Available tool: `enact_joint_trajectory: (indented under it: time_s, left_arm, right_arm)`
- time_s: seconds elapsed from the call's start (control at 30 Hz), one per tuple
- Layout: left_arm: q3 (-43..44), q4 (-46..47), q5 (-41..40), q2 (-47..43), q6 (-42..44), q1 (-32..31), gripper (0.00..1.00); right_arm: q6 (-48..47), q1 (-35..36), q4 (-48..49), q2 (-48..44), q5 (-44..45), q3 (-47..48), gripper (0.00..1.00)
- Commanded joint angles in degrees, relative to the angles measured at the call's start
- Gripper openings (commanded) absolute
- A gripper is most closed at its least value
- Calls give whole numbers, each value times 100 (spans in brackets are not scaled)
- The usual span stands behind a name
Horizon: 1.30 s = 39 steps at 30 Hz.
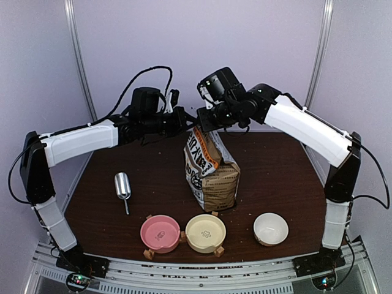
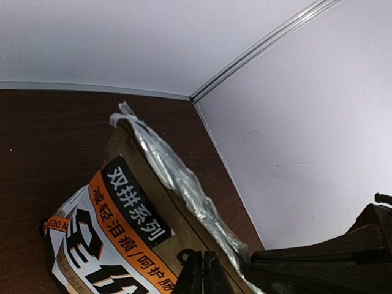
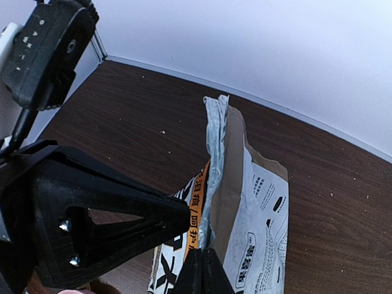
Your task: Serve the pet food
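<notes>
I am pinching the bag [image 1: 211, 174] at its top edge with both sets of jaws pressed shut on it. My left gripper [image 2: 203, 262] is gripping from one side and my right gripper [image 3: 201, 260] from the other, tips almost meeting. The bag is standing upright mid-table [image 1: 275, 165], between my two arms. Toward the near edge, a metal scoop [image 1: 122, 185], a pink bowl [image 1: 160, 233], a cream bowl [image 1: 206, 233] and a white bowl [image 1: 271, 228] are lying apart from the bag. Only the overhead view is showing all of those. My wrist views are showing the crinkled silver lining [image 3: 214, 141] of the bag's flattened mouth. The pet food is not showing in any view.
</notes>
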Motion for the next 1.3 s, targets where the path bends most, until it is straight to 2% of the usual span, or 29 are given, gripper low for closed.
enact_joint_trajectory:
  time_s: [0.0, 0.2, 0.4, 0.6, 0.77, 1.27]
  left_arm:
    - [-27, 54, -128, -227, 128, -19, 7]
    - [45, 86, -166, -195, 156, -14, 17]
    - [195, 92, -90, -62, 159, -5, 32]
    - [257, 129, -34, 34, 136, 2, 34]
    - [314, 204, 91, 117, 135, 3, 40]
    - [468, 376, 399, 386, 49, -5, 42]
  right_arm:
    - [141, -85, -262, 117, 203, 101, 1]
    - [325, -196, -174, 3, -66, -31, 0]
    - [627, -374, 432, -402, -713, -757, 0]
    - [953, -577, 1072, -808, -1277, -1472, 0]
    - [1153, -742, 1529, -1039, -1684, -1882, 0]
    - [1146, -784, 1577, -1103, -1748, -1963, 0]
